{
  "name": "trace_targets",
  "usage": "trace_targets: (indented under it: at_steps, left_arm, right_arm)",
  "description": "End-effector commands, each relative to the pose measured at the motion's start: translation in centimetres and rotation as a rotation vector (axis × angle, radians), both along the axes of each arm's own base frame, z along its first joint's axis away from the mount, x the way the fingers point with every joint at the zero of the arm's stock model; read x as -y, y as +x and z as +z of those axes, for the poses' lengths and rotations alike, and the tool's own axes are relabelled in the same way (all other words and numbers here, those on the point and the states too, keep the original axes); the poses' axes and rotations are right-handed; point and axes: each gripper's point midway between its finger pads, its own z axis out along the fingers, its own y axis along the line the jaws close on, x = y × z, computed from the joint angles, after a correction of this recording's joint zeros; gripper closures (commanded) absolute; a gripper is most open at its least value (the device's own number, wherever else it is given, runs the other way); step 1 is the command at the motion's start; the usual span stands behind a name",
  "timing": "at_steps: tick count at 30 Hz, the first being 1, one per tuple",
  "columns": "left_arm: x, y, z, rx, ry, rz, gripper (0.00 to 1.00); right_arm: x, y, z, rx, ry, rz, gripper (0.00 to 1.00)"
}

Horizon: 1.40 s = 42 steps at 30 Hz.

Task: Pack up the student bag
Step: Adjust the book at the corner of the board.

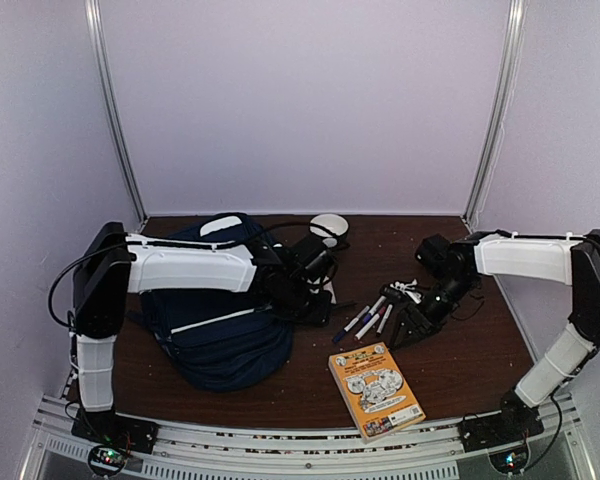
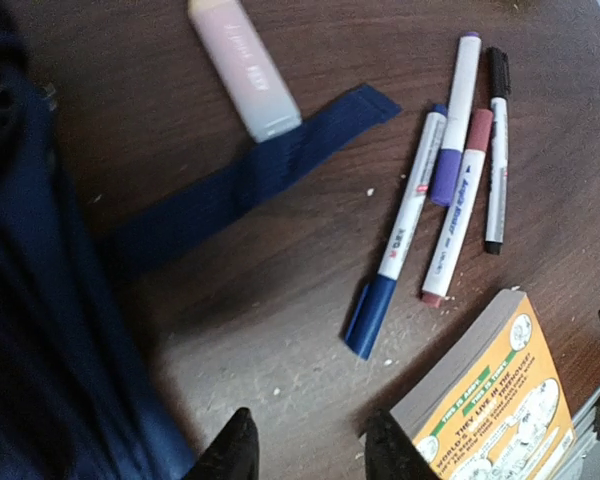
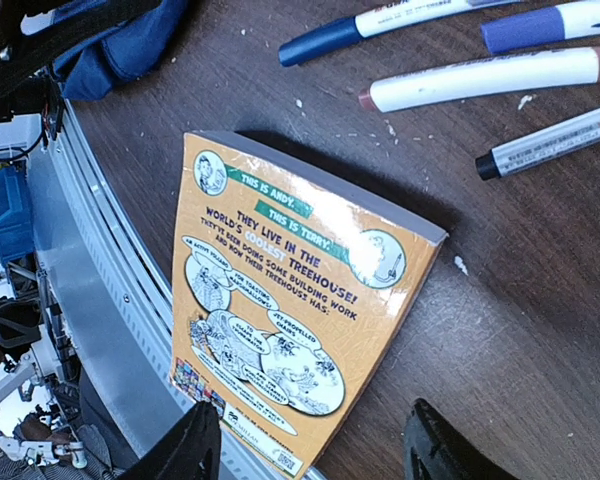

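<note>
Right now the student bag (image 1: 220,335) is lying slumped on the left half of the dark wooden surface (image 1: 460,360). Its navy fabric is spreading out beneath the left arm (image 1: 190,268). One navy strap (image 2: 250,180) is trailing flat across the wood toward a cluster of markers.

The left fingers (image 2: 235,455) are hovering just beside the bag's edge. They are standing partly apart, with only bare wood showing between them, and are pinching nothing. Beyond them a pale tube-shaped stick (image 2: 245,65) is lying with its lower end right at the strap.

Four pens are lying close together and roughly parallel: a blue-capped marker (image 2: 395,235), a purple marker (image 2: 455,120), a red-tipped marker (image 2: 460,205) and a black marker (image 2: 495,150).

Near them, toward the front, an orange book (image 3: 290,330) is lying flat with its cover up. One of its corners is reaching out toward the metal rail (image 3: 90,260) at the front edge, and the book is sitting well apart from the bag.

The right fingers (image 3: 190,450) are hanging by the book's far right corner, spread wide and gripping nothing.

At the back, near the top of the bag, a small white round thing (image 1: 329,228) is sitting on the wood; I cannot tell what it is.
</note>
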Motion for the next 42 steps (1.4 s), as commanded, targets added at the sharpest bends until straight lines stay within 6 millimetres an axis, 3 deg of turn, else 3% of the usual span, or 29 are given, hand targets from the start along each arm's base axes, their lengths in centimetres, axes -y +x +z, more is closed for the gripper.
trace_targets:
  at_steps: [1, 4, 9, 13, 16, 30, 36, 42]
  left_arm:
    - [-2.8, -2.1, 3.9, 0.038, 0.036, 0.001, 0.57]
    - [-2.2, -5.1, 4.4, -0.014, -0.019, 0.0, 0.51]
    - [2.4, -9.8, 3.0, -0.145, -0.129, -0.048, 0.48]
    - [4.6, -12.0, 0.3, -0.241, -0.163, -0.041, 0.53]
    - [5.5, -12.7, -0.6, -0.287, -0.182, -0.042, 0.59]
    - [5.3, -12.7, -3.3, -0.367, -0.164, -0.018, 0.75]
    - [4.0, -10.4, -3.8, -0.317, -0.127, 0.011, 1.0]
    - [2.9, -6.6, -3.4, -0.253, -0.121, 0.029, 1.0]
  right_arm:
    - [0.3, 0.6, 1.4, 0.029, 0.036, -0.039, 0.37]
    - [0.8, 1.1, 0.6, 0.007, 0.022, -0.066, 0.37]
    - [0.9, 1.5, -0.7, -0.078, 0.058, -0.095, 0.38]
    - [0.9, 1.6, -0.7, -0.091, 0.081, -0.108, 0.38]
    - [0.8, 1.7, -0.3, -0.073, 0.091, -0.114, 0.38]
    - [0.8, 2.0, 0.5, -0.052, 0.121, -0.125, 0.37]
    - [0.7, 2.0, 0.7, -0.055, 0.136, -0.126, 0.37]
    - [0.7, 2.1, 0.8, -0.054, 0.144, -0.13, 0.37]
